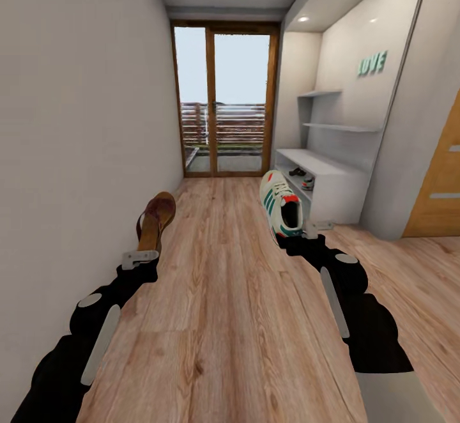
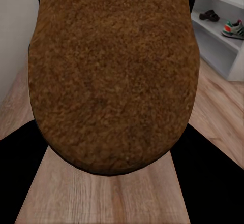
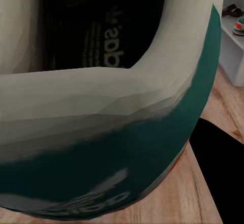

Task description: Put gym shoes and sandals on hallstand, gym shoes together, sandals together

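Note:
My left gripper (image 1: 145,248) is shut on a dark brown sandal (image 1: 156,217), held up off the wood floor (image 1: 230,295) near the left wall. In the left wrist view the sandal (image 2: 112,71) lies between the black fingers (image 2: 20,183). My right gripper (image 1: 301,229) is shut on a white gym shoe with green stripes (image 1: 281,202), seen close up in the right wrist view (image 3: 101,132). The white hallstand (image 1: 332,170) stands ahead on the right. On its lower tier sit the other sandal (image 1: 297,172) (image 2: 209,16) and the other gym shoe (image 1: 308,184) (image 2: 234,29).
Two staggered white shelves (image 1: 338,127) hang above the hallstand. A glass balcony door (image 1: 227,110) closes the corridor's far end. A plain wall (image 1: 76,123) runs along the left, and a wooden door (image 1: 441,186) is at the right.

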Controlling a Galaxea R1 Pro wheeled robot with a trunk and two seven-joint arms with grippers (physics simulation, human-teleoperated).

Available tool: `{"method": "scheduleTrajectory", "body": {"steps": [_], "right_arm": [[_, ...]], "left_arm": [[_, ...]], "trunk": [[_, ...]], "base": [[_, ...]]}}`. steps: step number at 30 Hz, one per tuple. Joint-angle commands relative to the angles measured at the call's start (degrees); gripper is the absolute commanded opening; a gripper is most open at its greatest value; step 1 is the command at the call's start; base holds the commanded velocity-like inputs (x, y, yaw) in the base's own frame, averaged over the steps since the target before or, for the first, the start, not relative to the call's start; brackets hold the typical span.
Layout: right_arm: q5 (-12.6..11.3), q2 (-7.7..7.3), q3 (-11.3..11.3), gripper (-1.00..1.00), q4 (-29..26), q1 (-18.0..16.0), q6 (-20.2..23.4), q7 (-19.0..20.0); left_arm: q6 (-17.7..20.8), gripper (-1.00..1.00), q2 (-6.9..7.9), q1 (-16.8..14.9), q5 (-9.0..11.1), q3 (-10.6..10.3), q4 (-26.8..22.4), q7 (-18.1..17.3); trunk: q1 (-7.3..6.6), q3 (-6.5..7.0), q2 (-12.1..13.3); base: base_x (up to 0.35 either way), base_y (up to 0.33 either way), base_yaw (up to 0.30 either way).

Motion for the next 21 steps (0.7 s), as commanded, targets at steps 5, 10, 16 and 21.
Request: {"method": "scheduleTrajectory", "body": {"steps": [5,10,16,21], "right_arm": [[0.0,0.03,0.0,-1.00,-0.1,0.0,0.3,0.1],[0.0,0.03,0.0,-1.00,-0.1,-0.1,0.3,0.1],[0.0,0.03,0.0,-1.00,-0.1,0.0,0.3,0.1],[0.0,0.03,0.0,-1.00,-0.1,0.0,0.3,0.1]], "left_arm": [[0.3,-1.00,0.03,0.0,0.3,0.0,-0.1,0.0],[0.3,-1.00,0.03,0.0,0.4,0.0,-0.1,0.0],[0.3,-1.00,0.03,0.0,0.4,0.0,-0.1,0.0],[0.3,-1.00,0.03,0.0,0.4,0.0,-0.1,0.0]], "trunk": [[0.02,-0.06,0.0],[0.02,-0.06,0.0],[0.02,-0.06,0.0],[0.02,-0.06,0.0]], "base": [[0.344,0.105,0.000],[0.344,0.105,0.000],[0.344,0.098,0.000],[0.344,0.084,0.000]]}}
